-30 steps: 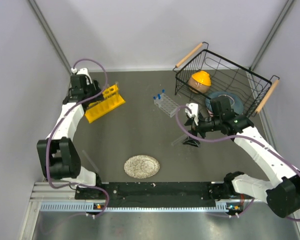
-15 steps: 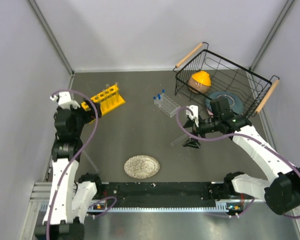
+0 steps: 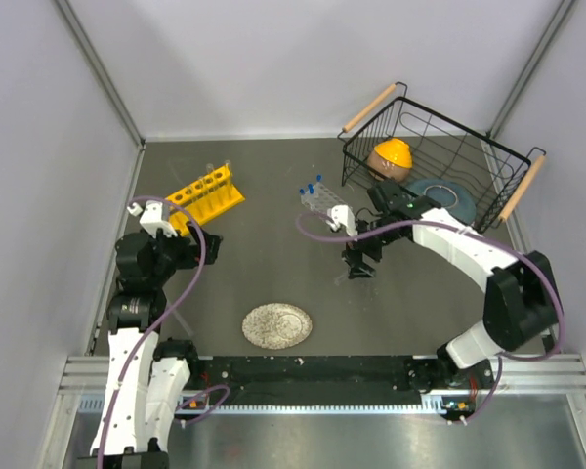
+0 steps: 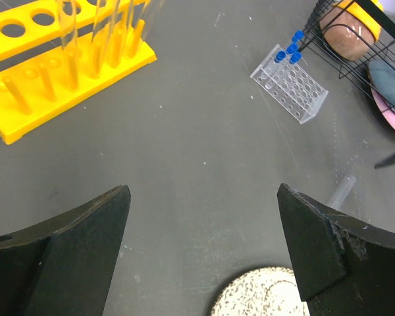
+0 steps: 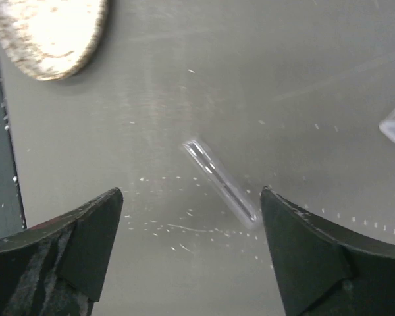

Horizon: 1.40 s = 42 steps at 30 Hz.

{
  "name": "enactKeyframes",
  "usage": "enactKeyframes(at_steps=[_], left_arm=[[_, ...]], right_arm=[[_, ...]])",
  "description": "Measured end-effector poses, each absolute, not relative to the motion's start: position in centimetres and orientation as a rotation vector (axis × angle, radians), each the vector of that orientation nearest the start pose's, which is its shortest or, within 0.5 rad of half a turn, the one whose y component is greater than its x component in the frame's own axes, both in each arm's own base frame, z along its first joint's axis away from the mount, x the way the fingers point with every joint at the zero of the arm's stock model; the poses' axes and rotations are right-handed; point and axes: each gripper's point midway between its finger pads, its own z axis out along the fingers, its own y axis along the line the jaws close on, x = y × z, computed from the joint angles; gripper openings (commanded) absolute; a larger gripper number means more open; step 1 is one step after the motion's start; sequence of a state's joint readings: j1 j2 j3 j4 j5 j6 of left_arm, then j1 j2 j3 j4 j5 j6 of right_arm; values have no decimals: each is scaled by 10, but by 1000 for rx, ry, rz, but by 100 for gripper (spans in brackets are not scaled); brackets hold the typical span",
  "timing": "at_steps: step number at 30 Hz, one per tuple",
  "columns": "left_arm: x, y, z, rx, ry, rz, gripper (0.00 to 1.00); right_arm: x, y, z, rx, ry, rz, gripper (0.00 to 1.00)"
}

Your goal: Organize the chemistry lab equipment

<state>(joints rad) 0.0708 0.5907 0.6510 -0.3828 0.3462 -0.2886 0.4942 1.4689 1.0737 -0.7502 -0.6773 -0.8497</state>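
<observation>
Hovering over test tube (image 5: 220, 182) — right gripper (image 5: 191, 193) spread

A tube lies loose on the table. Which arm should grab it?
Right. The right gripper hangs open over the tube, straddling it; the left gripper is far off by the rack.

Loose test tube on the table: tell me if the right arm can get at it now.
Probably yes: the right gripper hangs open above the test tube, which lies flat with nothing covering it.
</observation>
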Motion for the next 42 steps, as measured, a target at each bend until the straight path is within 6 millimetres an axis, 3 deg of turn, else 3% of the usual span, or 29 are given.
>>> enactKeyframes(at_steps=[3, 5, 14, 22, 29, 33, 42], left_arm=[[253, -57, 223, -79, 1901, -497, 99], [249, -59, 224, -65, 1898, -507, 99], [237, -63, 227, -40, 1853, -510, 99], [241, -59, 220, -63, 1884, -496, 99], [242, -55, 215, -85, 1901, -475, 99], [242, -54, 215, -92, 1903, -468, 99], [243, -53, 214, -97, 1903, -461, 99]], right_arm=[[254, 222, 107, -1601, 2039, 718, 71], [260, 225, 101, -1480, 2175, 737, 70], [212, 216, 78, -1006, 2571, 906, 68], [217, 210, 64, -486, 2714, 909, 76], [245, 208, 42, -193, 2795, 769, 86], [256, 206, 36, -106, 2803, 651, 86], [272, 206, 30, -119, 2746, 396, 87]])
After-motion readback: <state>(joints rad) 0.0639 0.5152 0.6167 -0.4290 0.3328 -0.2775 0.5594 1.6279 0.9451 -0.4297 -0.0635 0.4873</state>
